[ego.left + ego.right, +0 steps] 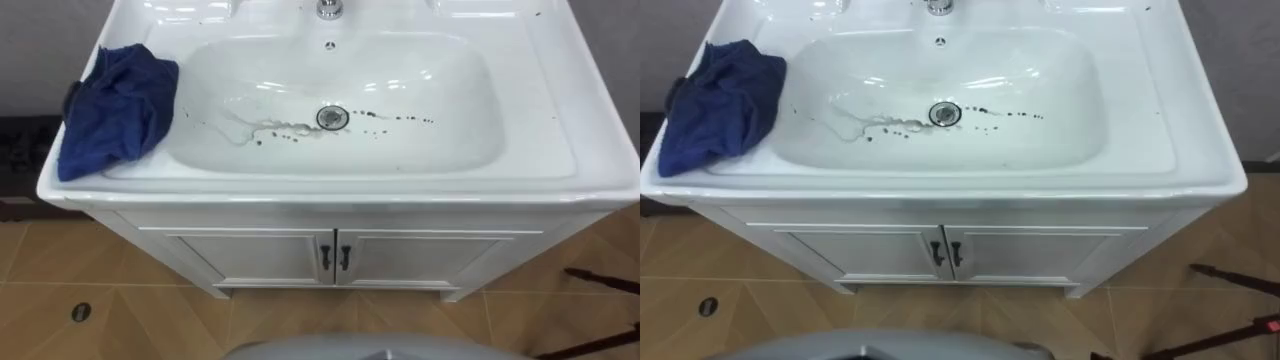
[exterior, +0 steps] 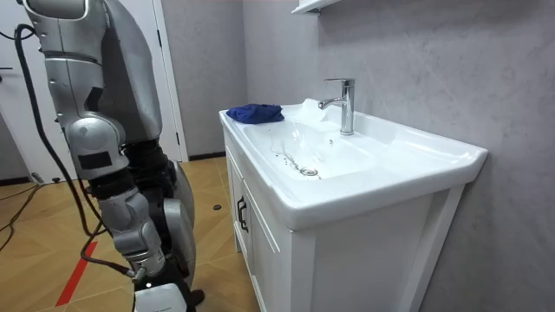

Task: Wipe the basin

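Left of the drain (image 1: 332,117), a crumpled blue cloth (image 1: 115,110) lies on the white counter (image 1: 560,110) at its left front corner. One edge of the cloth hangs over the lip of the basin (image 1: 440,150), and nothing holds it. Between cloth and drain, a thin wet smear (image 1: 243,118) curls across the bottom of the basin and ends in a few dark specks (image 1: 262,138) just beside the drain. Straight behind the drain sits the small overflow hole (image 1: 329,45), and behind that the chrome faucet (image 1: 329,9) at the back of the counter. Right of the drain, a row of dark spots (image 1: 405,119) runs toward the basin's right wall. Below the drain and the front rim, two white cabinet doors (image 1: 250,258) meet at a pair of dark handles (image 1: 334,257), above a wooden floor (image 1: 130,320). From the room view the robot stands upright on that floor before the cabinet, well left of the drain. Its right arm hangs at its side and the right hand (image 2: 159,293) is low at the picture's bottom edge, well apart from the cloth. Whether that hand is released or clenched I cannot tell.
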Tool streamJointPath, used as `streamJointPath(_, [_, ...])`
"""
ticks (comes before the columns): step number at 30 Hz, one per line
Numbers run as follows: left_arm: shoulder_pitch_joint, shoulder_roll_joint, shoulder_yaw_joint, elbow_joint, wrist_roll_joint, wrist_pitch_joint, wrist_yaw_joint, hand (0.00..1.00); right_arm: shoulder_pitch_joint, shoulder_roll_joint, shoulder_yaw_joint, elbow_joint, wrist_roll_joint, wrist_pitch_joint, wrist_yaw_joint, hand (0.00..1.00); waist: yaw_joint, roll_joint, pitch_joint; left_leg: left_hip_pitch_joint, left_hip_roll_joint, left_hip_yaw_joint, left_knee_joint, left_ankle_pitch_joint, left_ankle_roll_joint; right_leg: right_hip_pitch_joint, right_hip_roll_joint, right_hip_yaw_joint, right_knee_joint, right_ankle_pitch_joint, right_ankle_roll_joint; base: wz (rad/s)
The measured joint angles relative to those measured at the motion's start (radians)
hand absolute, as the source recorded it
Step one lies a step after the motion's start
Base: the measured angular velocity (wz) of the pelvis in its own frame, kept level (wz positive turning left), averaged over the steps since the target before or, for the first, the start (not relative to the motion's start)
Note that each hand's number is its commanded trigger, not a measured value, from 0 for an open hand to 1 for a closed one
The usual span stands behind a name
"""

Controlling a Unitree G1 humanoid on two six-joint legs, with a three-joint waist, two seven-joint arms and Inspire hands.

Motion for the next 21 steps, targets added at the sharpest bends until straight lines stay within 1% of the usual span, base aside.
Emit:
streamJointPath(3, [0.002, -0.002, 0.007, 0.0, -0.006, 0.01, -0.008, 0.0, 0.006, -0.001, -0.001, 0.003, 0.037, 0.0, 0.018, 0.0, 0.001, 0.0, -0.0001, 0.001, 0.0, 0.002, 0.0, -0.002, -0.001, 0.0, 0.0, 0.006, -0.002, 0.0, 0.0, -0.05])
streamJointPath(6, [0.008, -0.005, 0.018, -0.001, -0.015, 0.01, -0.008, 0.0, 0.016, -0.001, 0.002, 0.004, 0.129, 0.005, 0.042, 0.0, 0.002, 0.002, -0.0006, 0.001, 0.004, 0.008, 0.001, -0.008, -0.002, 0.0, 0.003, 0.005, -0.002, 0.0, 0.0, -0.04])
streamJointPath(9, [0.008, -0.006, 0.018, 0.0, -0.034, 0.008, -0.003, 0.0, 0.023, -0.001, 0.002, 0.017, 0.234, 0.02, 0.063, 0.0, 0.001, 0.008, 0.0005, -0.005, 0.011, 0.015, 0.017, -0.025, -0.004, 0.001, 0.008, 0.007, -0.002, 0.0, 0.0, -0.03])
streamJointPath(12, [0.007, -0.006, 0.017, 0.001, -0.055, 0.004, 0.0, 0.0, 0.035, 0.001, 0.002, 0.019, 0.298, 0.021, 0.087, 0.0, -0.001, 0.009, 0.001, -0.012, 0.015, 0.015, 0.034, -0.038, -0.004, 0.001, 0.011, 0.009, -0.003, 0.0, -0.001, -0.03])
streamJointPath(17, [0.01, -0.008, 0.018, 0.019, -0.143, -0.001, 0.019, 0.0, 0.039, 0.007, 0.0, 0.025, 0.314, 0.021, 0.095, 0.0, -0.001, 0.012, 0.0022, -0.018, 0.016, 0.022, 0.045, -0.049, -0.001, -0.005, 0.01, 0.013, -0.006, -0.003, 0.002, -0.02])
streamJointPath(19, [0.012, -0.009, 0.023, 0.022, -0.21, -0.001, 0.024, 0.0, 0.031, 0.01, -0.011, 0.038, 0.3, 0.021, 0.098, 0.0, -0.001, 0.011, 0.0023, -0.019, 0.016, 0.022, 0.048, -0.05, 0.0, -0.006, 0.01, 0.019, -0.005, -0.004, 0.002, -0.04])
streamJointPath(21, [0.015, -0.01, 0.027, 0.026, -0.252, 0.0, 0.027, 0.0, 0.031, 0.01, -0.019, 0.043, 0.301, 0.022, 0.103, 0.0, 0.0, 0.011, 0.0023, -0.022, 0.016, 0.022, 0.049, -0.05, 0.0, -0.008, 0.011, 0.019, -0.005, -0.004, 0.002, 0.0])
